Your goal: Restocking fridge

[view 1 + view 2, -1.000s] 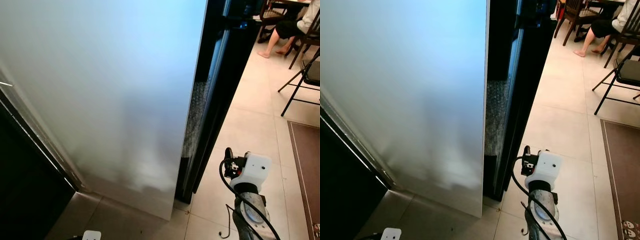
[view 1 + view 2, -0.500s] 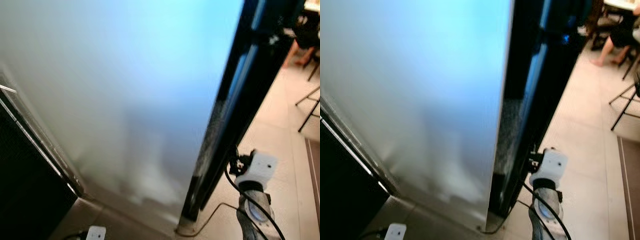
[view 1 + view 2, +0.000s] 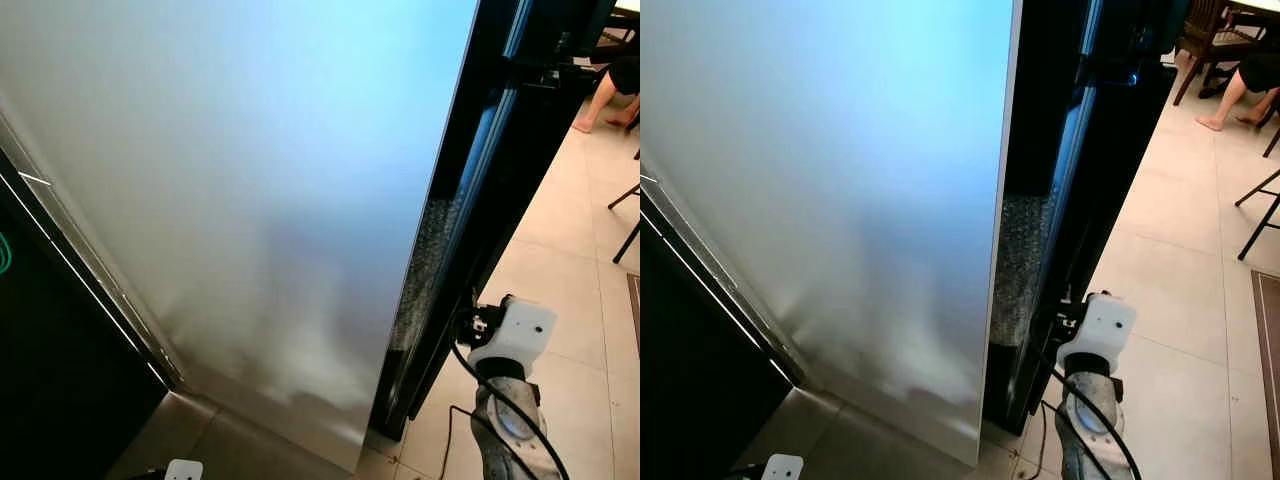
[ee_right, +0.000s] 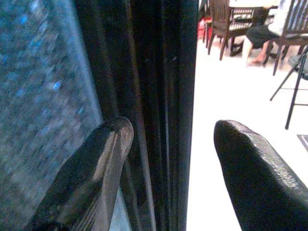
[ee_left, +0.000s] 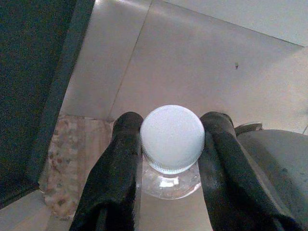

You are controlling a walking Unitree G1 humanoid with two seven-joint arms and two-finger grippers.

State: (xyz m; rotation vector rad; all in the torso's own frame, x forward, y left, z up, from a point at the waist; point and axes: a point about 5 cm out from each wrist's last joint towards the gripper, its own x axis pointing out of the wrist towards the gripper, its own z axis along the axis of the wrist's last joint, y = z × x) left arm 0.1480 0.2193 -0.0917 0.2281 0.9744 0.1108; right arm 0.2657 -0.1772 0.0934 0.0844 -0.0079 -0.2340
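No words, labels, brand names or numbers can be read anywhere. On the far left a thin green glowing curve (image 3: 4, 254) shows on the dark panel (image 3: 60, 370) beside the pale fridge door (image 3: 250, 180), but it is cut off at the edge and cannot be made out as any letter or sign.

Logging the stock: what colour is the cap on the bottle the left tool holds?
White, on the clear plastic bottle's ribbed round cap, best in the left wrist view.
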